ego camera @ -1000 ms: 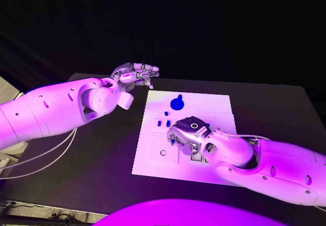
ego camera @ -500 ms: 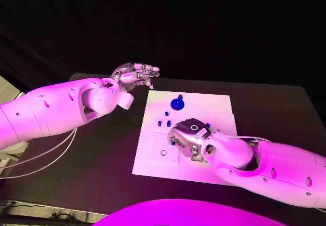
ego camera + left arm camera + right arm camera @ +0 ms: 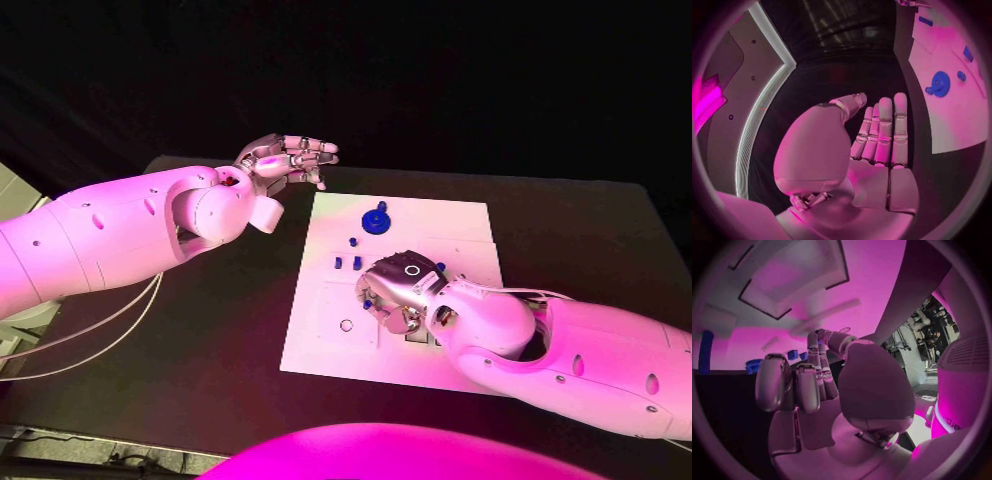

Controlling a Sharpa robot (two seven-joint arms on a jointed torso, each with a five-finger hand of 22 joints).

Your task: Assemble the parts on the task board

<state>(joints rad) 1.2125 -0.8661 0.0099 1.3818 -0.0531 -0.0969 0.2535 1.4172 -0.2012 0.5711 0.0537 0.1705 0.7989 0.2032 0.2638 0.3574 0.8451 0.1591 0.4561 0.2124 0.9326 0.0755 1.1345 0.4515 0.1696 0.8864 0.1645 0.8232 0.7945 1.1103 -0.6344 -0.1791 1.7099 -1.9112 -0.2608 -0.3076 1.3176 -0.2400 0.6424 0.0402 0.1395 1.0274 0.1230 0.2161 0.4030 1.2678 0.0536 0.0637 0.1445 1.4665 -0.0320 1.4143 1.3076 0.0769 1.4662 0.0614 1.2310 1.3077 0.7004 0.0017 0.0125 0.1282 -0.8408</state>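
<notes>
**Right hand working low on the board, left hand parked**

Right hand sits over the middle of the task board, palm down, fingers curled toward the plate. Can't tell whether they have a part pinched: the fingertips are hidden under the hand in the head view, and the wrist view shows the fingers bunched close to the board with nothing clearly between them.

Left hand hovers off the board at about 10 o'clock from it, over the bench, fingers straight and side by side, holding nothing.

Parts: round blue piece near the board's 12 o'clock edge. Small blue pieces stand just at 10 o'clock from the right hand. Another small blue piece is right against the hand's 9 o'clock side.

My read: a seat or pick is in hand at the board's centre. To do it well:
- keep the wrist low and square to the plate
- go slow, since the contact is occluded
- don't sweep into the standing pieces
- keep the left hand clear
</notes>
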